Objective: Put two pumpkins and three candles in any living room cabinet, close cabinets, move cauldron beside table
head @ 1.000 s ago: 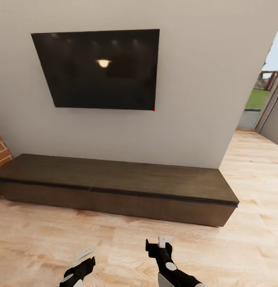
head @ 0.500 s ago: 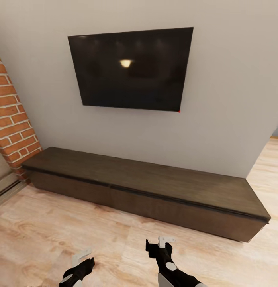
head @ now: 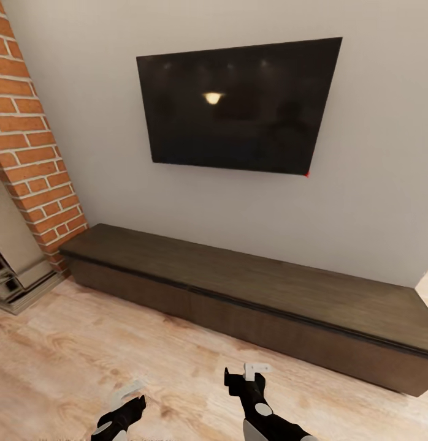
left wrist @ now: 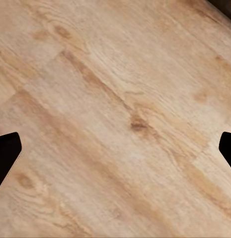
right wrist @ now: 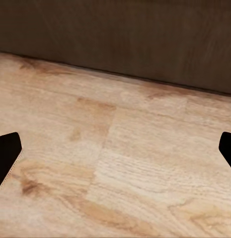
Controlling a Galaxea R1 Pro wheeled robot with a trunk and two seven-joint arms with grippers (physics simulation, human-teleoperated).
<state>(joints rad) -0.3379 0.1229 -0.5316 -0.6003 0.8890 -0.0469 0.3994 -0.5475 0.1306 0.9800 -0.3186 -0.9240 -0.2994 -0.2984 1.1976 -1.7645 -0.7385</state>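
Over the last second the whole view has swung round to the left: the doorway and the lawn beyond it have slid out on the right, and a red-brick fireplace point(head: 36, 141) has come in on the left with a pale stepped hearth point(head: 21, 278) at its foot. That is the camera turning, not the furniture moving.

Next along, the wall TV point(head: 238, 107) now hangs near the middle of the wall, a lamp's glow reflected in its dark screen. Below it runs the cabinet point(head: 251, 294), long, low and dark brown, its drawer fronts flush; I judge every drawer shut. Its top is bare, and it stands right up against the fireplace, on the light plank floor point(head: 67, 355).

Down at the near edge the left gripper point(head: 129, 393) hangs low over the boards, its fingers spread with nothing between them; the left wrist view gives just floor planks between the two dark tips. The right gripper point(head: 246, 373) is a little farther forward, also spread and empty, aimed at the floor just in front of the cabinet's base.

To my eye the robot is still searching or repositioning; none of the five items has been stowed from what lies here.
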